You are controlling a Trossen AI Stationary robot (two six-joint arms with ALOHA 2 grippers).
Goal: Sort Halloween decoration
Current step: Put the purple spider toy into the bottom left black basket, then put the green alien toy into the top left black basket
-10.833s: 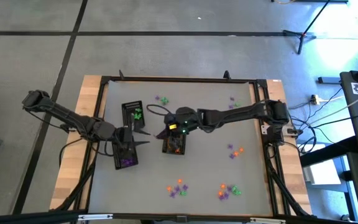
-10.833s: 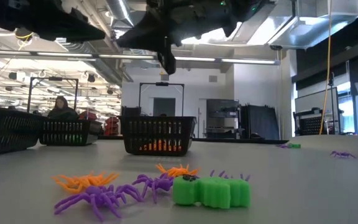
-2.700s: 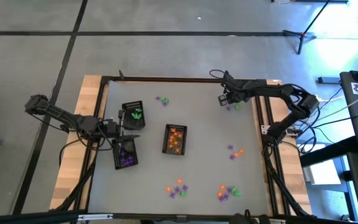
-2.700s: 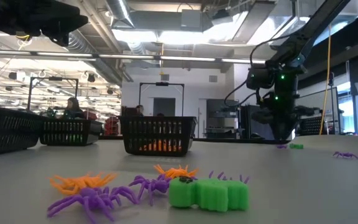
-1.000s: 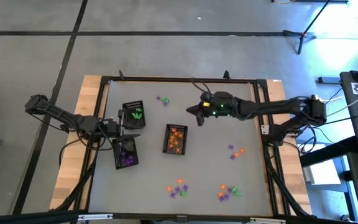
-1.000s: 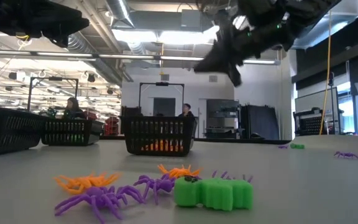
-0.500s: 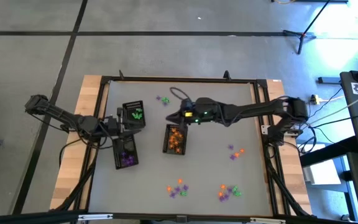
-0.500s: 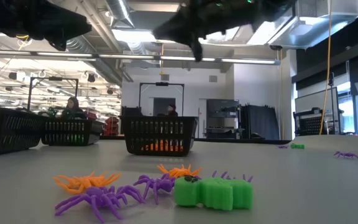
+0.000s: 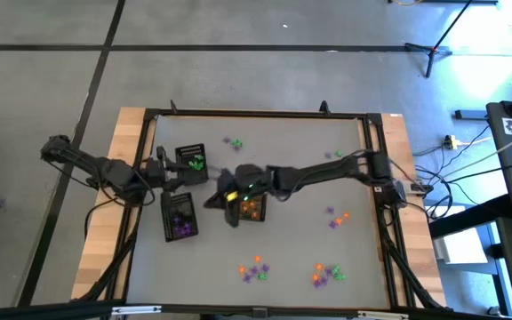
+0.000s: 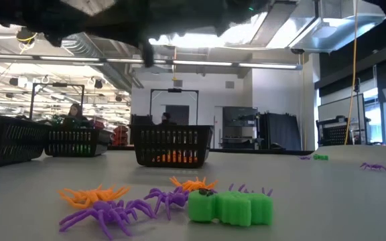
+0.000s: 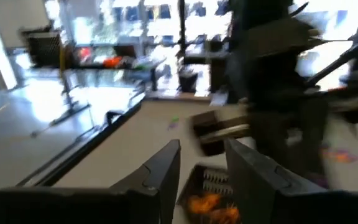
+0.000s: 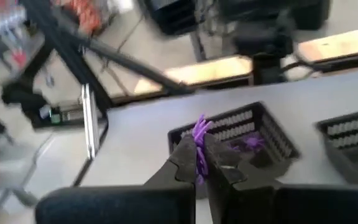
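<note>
purple trinket [image 12: 199, 140] pinched upright between clenched right tool [image 12: 202, 163] tips, tray of purple pieces [image 12: 244, 142] just beyond

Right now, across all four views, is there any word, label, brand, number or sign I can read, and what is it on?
None can be read.
Black trays: plain mesh, no label showing.
Plastic trinkets: no lettering visible.
Purple trinket in the right pincer: no marking.
Room behind the table in the low view: any signs there are too small to read.
Both wrist views: too blurred for any text.
</note>
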